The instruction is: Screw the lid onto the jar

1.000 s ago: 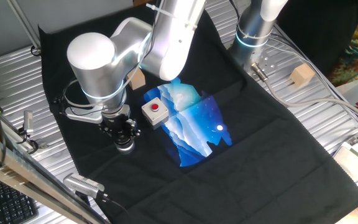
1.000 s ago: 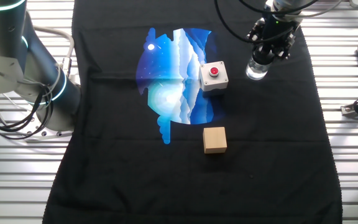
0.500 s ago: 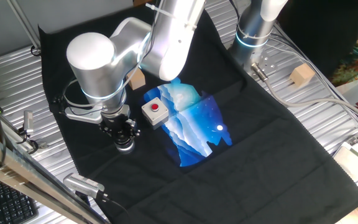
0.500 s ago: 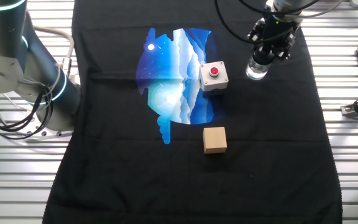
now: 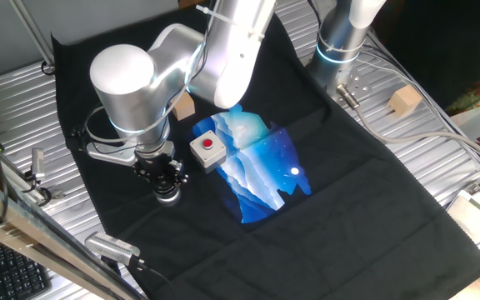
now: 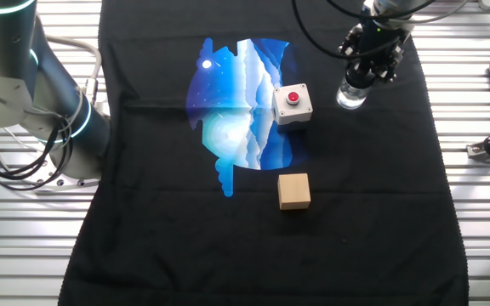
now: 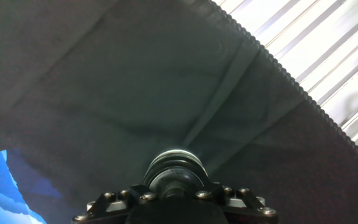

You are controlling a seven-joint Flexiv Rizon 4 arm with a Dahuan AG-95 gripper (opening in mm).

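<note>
Nothing has moved since the earlier frames. One gripper [image 6: 364, 75] stays clamped on the single lid [image 7: 174, 177] atop one jar [image 6: 351, 95]; one button box [image 6: 292, 104] and one wooden cube [image 6: 294, 190] sit apart.

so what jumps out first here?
The blue mountain print in the middle of the black cloth, with the white red-button box at its edge. Beside the box, the gripper stands straight over the clear jar; a wooden cube sits apart.

The clear jar [image 6: 350, 96] stands upright on the black cloth, the black lid [image 6: 357, 77] sitting atop its mouth.
</note>
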